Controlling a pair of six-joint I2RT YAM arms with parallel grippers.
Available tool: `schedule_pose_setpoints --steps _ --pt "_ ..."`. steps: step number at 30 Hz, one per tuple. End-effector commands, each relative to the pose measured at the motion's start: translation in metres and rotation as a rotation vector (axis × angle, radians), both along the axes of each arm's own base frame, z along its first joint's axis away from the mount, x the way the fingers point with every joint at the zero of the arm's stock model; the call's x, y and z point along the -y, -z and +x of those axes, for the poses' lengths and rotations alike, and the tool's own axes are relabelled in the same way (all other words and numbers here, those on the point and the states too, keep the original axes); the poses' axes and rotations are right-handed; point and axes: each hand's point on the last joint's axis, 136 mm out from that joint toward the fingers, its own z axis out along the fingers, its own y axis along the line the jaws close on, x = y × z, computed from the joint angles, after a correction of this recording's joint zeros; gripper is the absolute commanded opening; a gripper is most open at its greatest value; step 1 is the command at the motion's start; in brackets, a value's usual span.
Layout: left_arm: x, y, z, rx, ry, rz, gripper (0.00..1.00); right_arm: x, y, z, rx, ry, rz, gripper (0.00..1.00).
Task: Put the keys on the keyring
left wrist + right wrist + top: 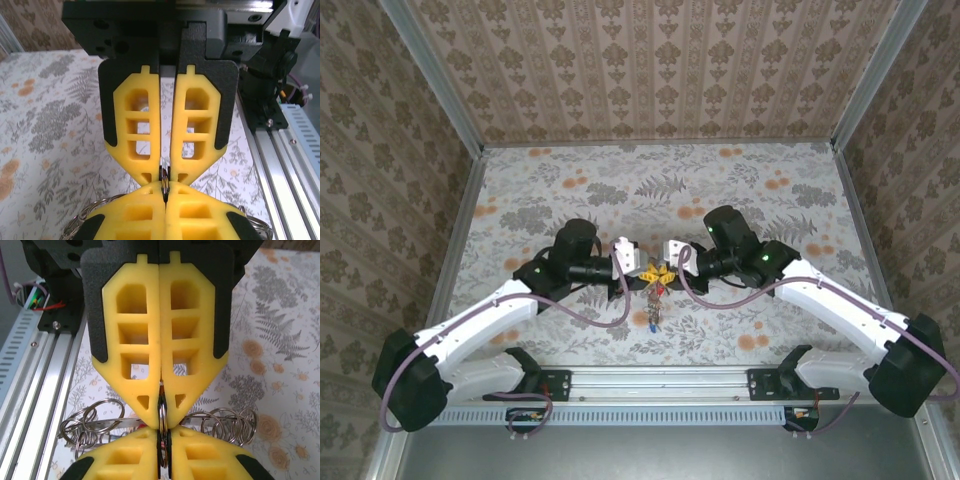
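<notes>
My left jaws and right jaws meet tip to tip, only the left pinching the keyring (162,420); keys (653,312) dangle beneath, above the worktop (570,190). Risk: thin wire twists or slips if my pulls disagree.

Keyring (162,411), a thin dark wire ring seen edge-on, stands upright above the table, pinched by the yellow tips of the left gripper (651,272) where they meet the right gripper (665,272). The keys (654,308) dangle beneath in a small cluster, red and blue tags showing.
</notes>
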Motion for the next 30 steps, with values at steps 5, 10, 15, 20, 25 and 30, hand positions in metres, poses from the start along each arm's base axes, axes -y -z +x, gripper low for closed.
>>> schedule_pose_setpoints --steps 5,10,15,20,25,30 --pt "-0.003 -0.039 -0.010 0.037 0.063 -0.210 0.00 0.000 -0.023 -0.005 0.017 -0.034 0.134 0.15" --pt "-0.004 -0.046 -0.010 0.033 0.061 -0.260 0.00 -0.007 -0.024 -0.008 -0.023 -0.064 0.168 0.16" --pt "-0.002 -0.050 -0.007 0.033 0.049 -0.292 0.00 -0.014 -0.025 -0.010 -0.067 -0.094 0.207 0.17" --pt "-0.002 -0.050 -0.004 0.034 0.033 -0.305 0.00 -0.013 -0.015 -0.006 -0.083 -0.066 0.173 0.19" --pt "-0.004 -0.053 -0.003 0.046 0.020 -0.317 0.00 -0.008 0.000 -0.001 -0.118 -0.027 0.124 0.20" --pt "-0.006 -0.051 -0.003 0.046 0.013 -0.304 0.00 0.000 -0.001 -0.001 -0.139 -0.019 0.148 0.20"
